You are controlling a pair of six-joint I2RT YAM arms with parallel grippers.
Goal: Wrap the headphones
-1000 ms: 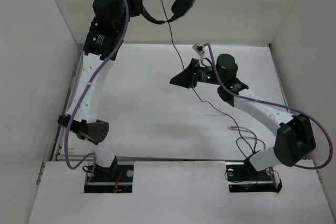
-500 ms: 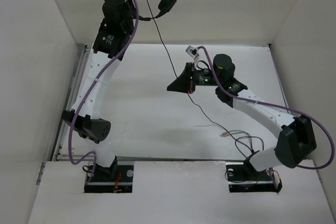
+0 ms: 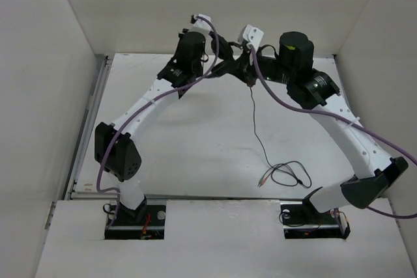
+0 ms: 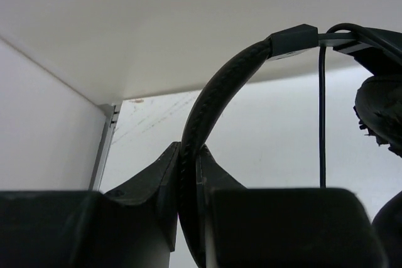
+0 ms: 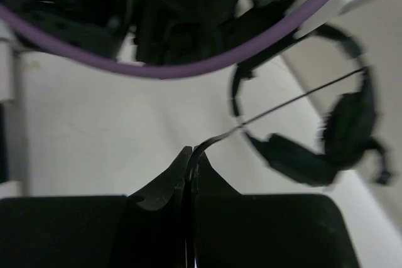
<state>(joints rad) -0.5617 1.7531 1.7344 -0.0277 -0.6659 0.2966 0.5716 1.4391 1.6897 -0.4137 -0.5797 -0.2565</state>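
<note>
Headphones (image 5: 342,123), one pair, held above far end of table (image 3: 182,141): headband (image 4: 213,105) clamped between left gripper (image 4: 188,177) fingers, one cable (image 3: 253,115) pinched tight in right gripper (image 5: 190,161). Two earcups (image 5: 292,158) hanging; single plug (image 3: 260,183) lying on table.

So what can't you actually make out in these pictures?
Right wrist view: the small black over-ear headphones are blurred.
Top view: those headphones are mostly hidden where the left arm and right arm meet.
Top view: the reddish plug on the thin dark cable is too small for detail.
Left wrist view: one padded earcup is cut off by the right edge.
</note>
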